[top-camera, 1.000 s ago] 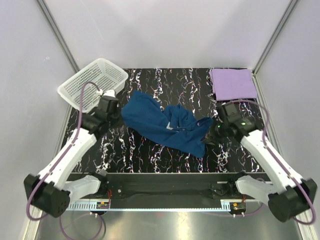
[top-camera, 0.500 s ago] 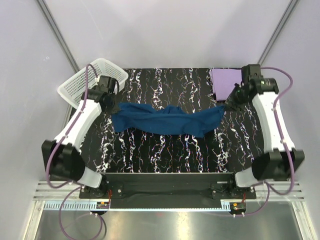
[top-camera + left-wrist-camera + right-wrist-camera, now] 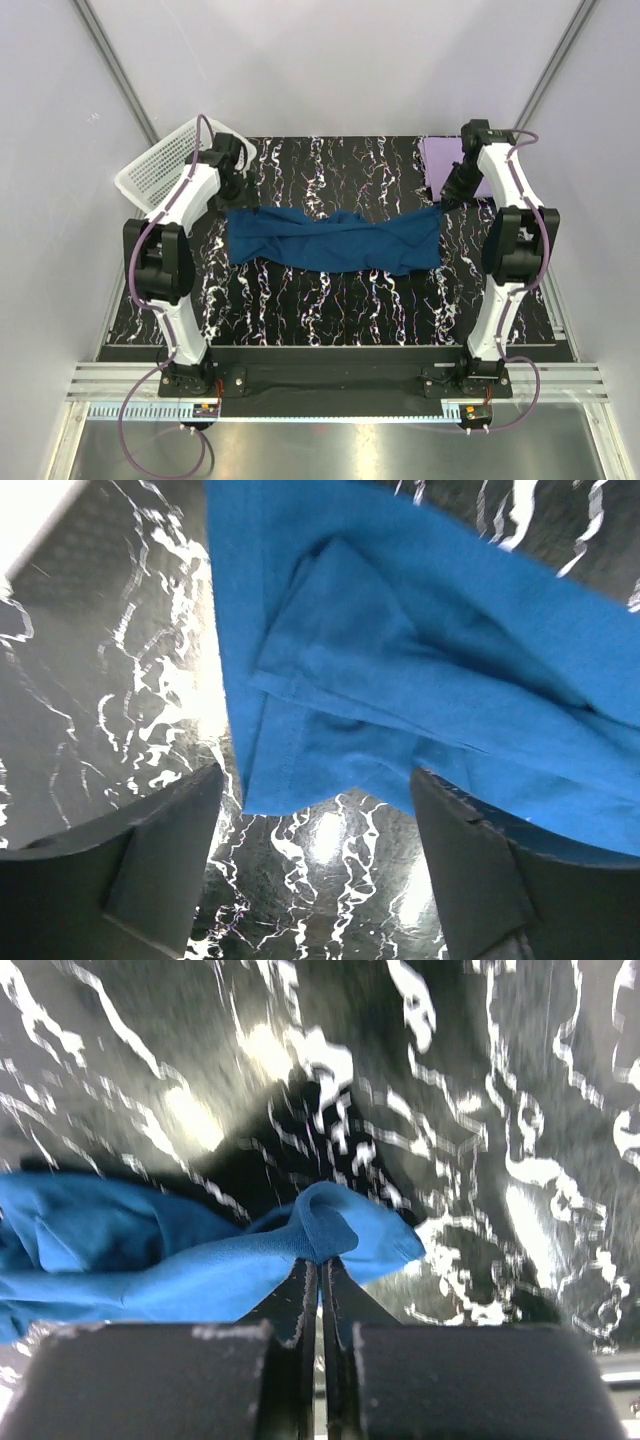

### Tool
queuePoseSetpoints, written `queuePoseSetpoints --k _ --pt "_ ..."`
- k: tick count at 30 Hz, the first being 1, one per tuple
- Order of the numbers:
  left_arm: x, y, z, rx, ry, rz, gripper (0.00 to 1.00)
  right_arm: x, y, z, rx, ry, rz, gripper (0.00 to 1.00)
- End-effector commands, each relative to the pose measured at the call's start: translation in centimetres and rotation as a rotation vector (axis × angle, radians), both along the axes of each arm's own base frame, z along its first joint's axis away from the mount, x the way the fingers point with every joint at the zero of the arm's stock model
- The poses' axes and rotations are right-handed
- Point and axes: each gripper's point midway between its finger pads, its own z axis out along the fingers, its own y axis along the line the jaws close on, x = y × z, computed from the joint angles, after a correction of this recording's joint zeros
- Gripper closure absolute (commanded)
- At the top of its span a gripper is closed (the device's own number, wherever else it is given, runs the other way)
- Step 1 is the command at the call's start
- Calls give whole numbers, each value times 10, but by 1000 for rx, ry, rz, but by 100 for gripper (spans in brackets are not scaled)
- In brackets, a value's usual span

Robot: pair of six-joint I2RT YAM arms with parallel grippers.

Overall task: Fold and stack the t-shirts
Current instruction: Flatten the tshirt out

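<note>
The dark teal-blue t-shirt lies stretched into a long crumpled band across the middle of the table. My left gripper hovers open just off its left end. In the left wrist view the cloth's hem lies on the table beyond the spread fingers, with nothing between them. My right gripper is shut on the band's right end. A pinched fold of blue cloth bulges from the right gripper's closed tips. The pale lavender t-shirt lies folded at the back right corner, partly behind the right arm.
A white perforated basket sits tilted at the back left corner, just behind the left arm. The black marbled table is walled by pale panels on three sides. Both arm bases stand at the near edge.
Both arms swung toward the back, the right one also outward, pulling the bunched blue t-shirt into a long band. The left gripper then opened and let go of its end; the right stays shut.
</note>
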Motion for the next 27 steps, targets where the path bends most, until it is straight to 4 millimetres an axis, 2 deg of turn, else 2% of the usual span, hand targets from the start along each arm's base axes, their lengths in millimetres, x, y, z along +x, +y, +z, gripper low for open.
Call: queuePoseSetpoints --k 1,3,4,5,6,7,8,9,11,12,13,17,18,21,27 --pt "16 4 48 0 -133 15 17 22 -17 1 -62 -30 4 100" --pt "6 -2 48 -40 -134 15 17 30 -17 -4 -62 -29 9 100" --pt "6 -7 48 -70 -148 12 20 32 -18 -15 -65 -8 13 100" --pt "-5 -12 43 -95 -138 6 22 36 -17 -16 -58 -13 19 100" --pt "-12 -23 38 -159 -116 -14 24 37 -16 -19 -55 -11 23 100" --pt "-13 -30 33 -199 -119 -13 30 40 -16 -22 -52 -12 25 100" --pt "-16 -34 26 -221 -106 -19 34 41 -15 -24 -44 -12 30 100" --pt "-25 -36 11 -237 -66 -25 37 42 -13 -23 -32 -16 33 100" --pt "-25 -36 -3 -234 -55 -25 42 42 -6 -21 4 -31 49 95" --pt "-24 -34 -15 -223 -42 -23 43 41 -4 -19 12 -38 54 92" --pt "-21 -29 -19 -216 -42 -16 44 38 -3 -14 16 -50 64 87" --pt "-3 -13 -33 -174 -71 31 54 28 -1 -3 23 -64 85 87" --pt "1 -8 -41 -171 -56 50 58 26 0 -2 26 -65 89 87" --pt "12 -2 -42 -151 -73 84 64 19 2 0 39 -67 100 91" --pt "20 6 -51 -114 -56 112 64 12 4 -8 52 -52 112 94"
